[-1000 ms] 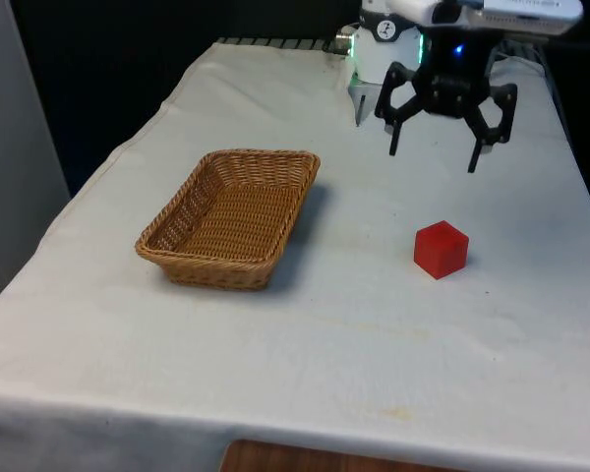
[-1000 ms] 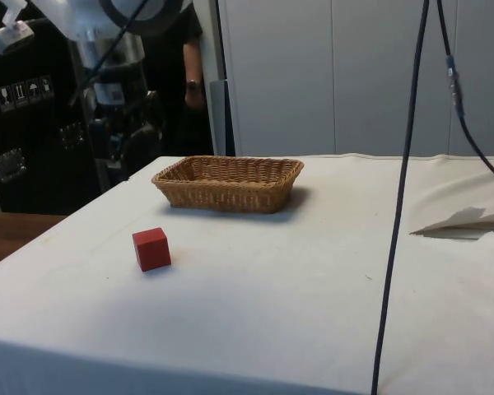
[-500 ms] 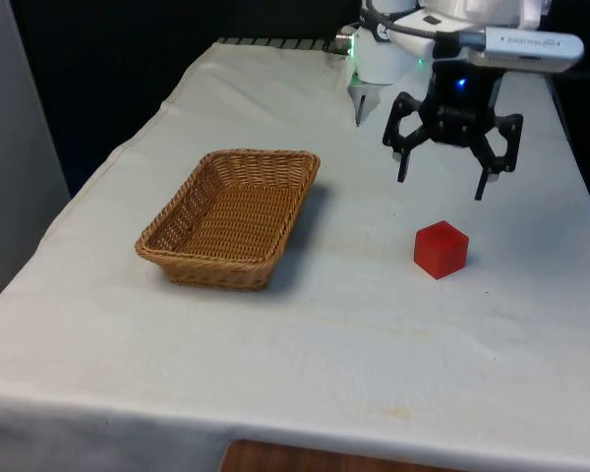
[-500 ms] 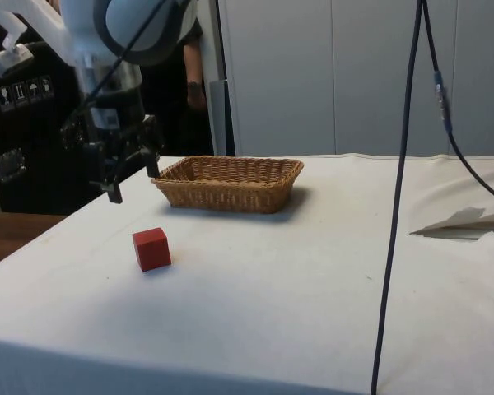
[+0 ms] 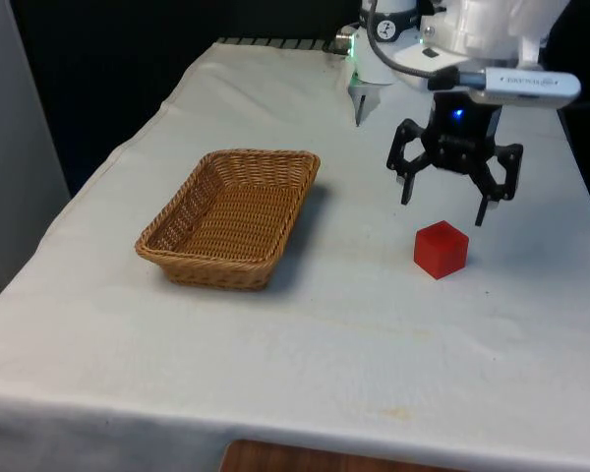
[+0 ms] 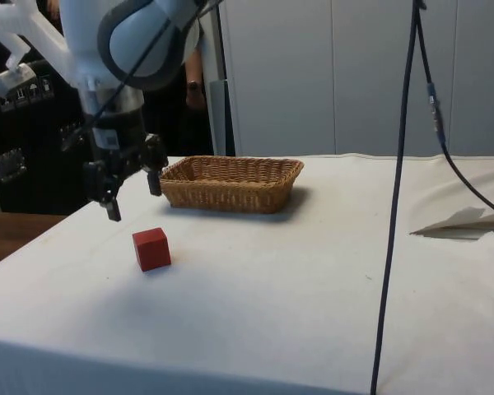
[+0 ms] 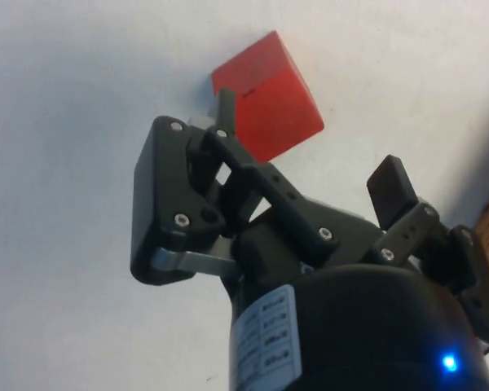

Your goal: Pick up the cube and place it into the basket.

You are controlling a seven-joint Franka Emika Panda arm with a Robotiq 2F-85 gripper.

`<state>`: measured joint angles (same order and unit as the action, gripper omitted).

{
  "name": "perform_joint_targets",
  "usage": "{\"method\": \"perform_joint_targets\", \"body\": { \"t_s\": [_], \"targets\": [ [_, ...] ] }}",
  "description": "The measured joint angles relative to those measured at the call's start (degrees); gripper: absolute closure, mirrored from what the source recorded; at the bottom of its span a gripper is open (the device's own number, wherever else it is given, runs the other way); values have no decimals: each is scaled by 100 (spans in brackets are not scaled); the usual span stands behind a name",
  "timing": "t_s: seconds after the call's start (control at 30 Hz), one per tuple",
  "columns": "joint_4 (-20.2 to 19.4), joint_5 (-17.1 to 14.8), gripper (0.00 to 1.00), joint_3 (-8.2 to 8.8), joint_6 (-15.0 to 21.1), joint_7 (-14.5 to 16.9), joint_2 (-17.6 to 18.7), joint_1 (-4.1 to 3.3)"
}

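Table under white cloth, spanning most of the front frame from lower edge up to the upper centre; in the side frame taking the whole lower half. Cloth wrinkled and lifted at the right edge of the side frame.

White arm entering at the upper right of the front frame; in the side frame occupying the upper left corner.

Wicker basket left of centre in the front frame, resting flat on the cloth, nothing inside; in the side frame at centre, slightly left. Well apart from the cube.

Black gripper in the upper right quarter of the front frame, pointing down, fingers spread wide, nothing held. Suspended above the cloth, just over and slightly behind the cube, not touching it. In the side frame at mid-left, fingertips clear of the table. In the wrist frame fingers parted, cube seen beyond them; lateral alignment over the cube possibly a little off, hard to judge.

Red cube right of centre in the front frame, sitting on the cloth, one corner turned toward the camera; in the side frame at lower left; in the wrist frame near the upper centre.
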<state>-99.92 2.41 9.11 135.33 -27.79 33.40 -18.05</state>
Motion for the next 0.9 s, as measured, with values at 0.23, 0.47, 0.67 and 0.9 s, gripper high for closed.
{"method": "perform_joint_targets", "body": {
  "t_s": [0.23, 0.47, 0.67, 0.9],
  "targets": [
    [0, -6, 0, -23, 195, -292, 166, 0],
    [0, -6, 0, -34, 327, -539, 292, 0],
    [6, -6, 0, -52, 487, -837, 453, -6],
    [-29, 6, 0, -63, 539, -1100, 493, -34]
  ]
}}
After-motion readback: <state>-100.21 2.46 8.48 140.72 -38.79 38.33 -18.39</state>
